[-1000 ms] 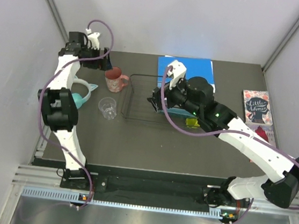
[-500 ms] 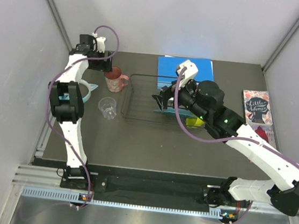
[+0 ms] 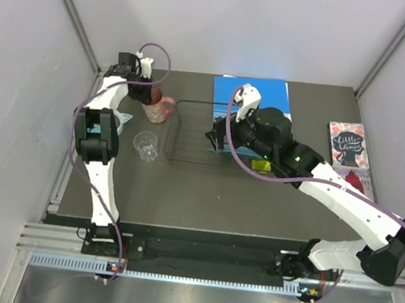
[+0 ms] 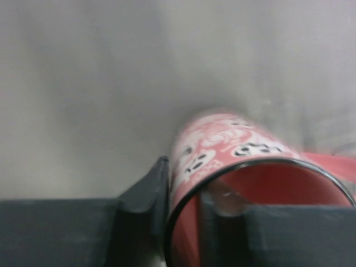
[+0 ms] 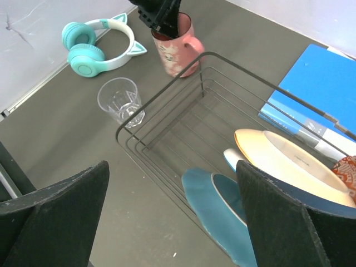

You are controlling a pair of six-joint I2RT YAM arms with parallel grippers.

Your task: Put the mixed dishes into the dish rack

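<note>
The pink mug (image 3: 160,109) (image 5: 177,51) stands upright just left of the black wire dish rack (image 3: 181,104) (image 5: 161,93). My left gripper (image 3: 151,97) (image 4: 186,200) (image 5: 161,15) is shut on the pink mug (image 4: 222,139), one finger outside its wall and one inside. The clear cup (image 3: 145,146) (image 5: 119,103) stands in front of the mug. My right gripper (image 3: 215,137) (image 5: 172,164) hangs open over the rack's right part. A teal plate (image 5: 222,217) and a peach plate (image 5: 283,161) lean in the rack. A yellow-green bowl (image 3: 262,165) peeks from under the right arm.
Teal cat-ear headphones (image 5: 94,47) (image 3: 123,119) lie left of the mug, partly under the left arm. A blue book (image 3: 257,90) (image 5: 317,83) lies behind the rack. Another book (image 3: 347,142) sits at the far right. Walls close in on both sides.
My left gripper lowered from just above the mug and closed on its wall. The right gripper stayed open over the rack, shifting only slightly.
</note>
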